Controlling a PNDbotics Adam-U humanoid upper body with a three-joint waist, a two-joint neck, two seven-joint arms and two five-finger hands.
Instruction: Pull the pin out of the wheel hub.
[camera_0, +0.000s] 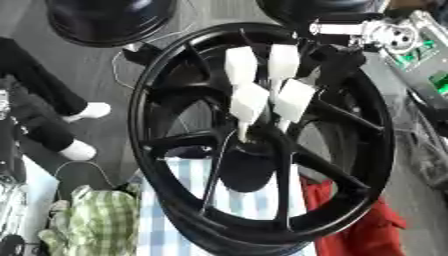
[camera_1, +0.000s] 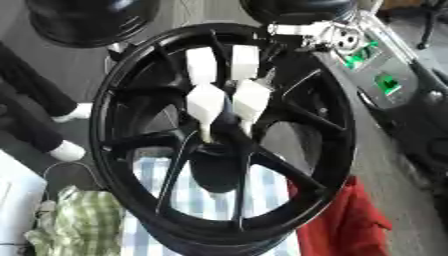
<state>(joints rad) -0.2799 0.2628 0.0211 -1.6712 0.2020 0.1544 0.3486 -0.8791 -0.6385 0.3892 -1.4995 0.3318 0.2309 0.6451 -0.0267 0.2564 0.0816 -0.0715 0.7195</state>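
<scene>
In the left eye view, you are bringing the right hand (camera_0: 265, 92) in from the far right, over the rim of the black wheel (camera_0: 372, 150), which is lying nearly flat and filling most of the picture. Four white blocks on stems are standing in the wheel hub (camera_0: 249, 150), where the spokes meet. The hand's black fingers are open beside the blocks, presumably because the pin sits there. You cannot tell whether the fingers are already touching a block or only near it. The left hand is showing only at the far left edge of this view. Below the wheel, a blue checked cloth (camera_0: 171, 200) is lying under the spokes, a green checked cloth (camera_0: 92, 220) is bunched near left, and a red cloth (camera_0: 350, 235) is hanging near right.

In the right eye view, the same hand (camera_1: 223, 92) is hanging over the wheel (camera_1: 217, 147), and the lower white blocks are standing on stems in the hub's near side. From this side too, the white blocks beside the hand are in plain view. Judging from the pose, you are still lining up or starting the grasp; the pull out of the hub is not yet done.
</scene>
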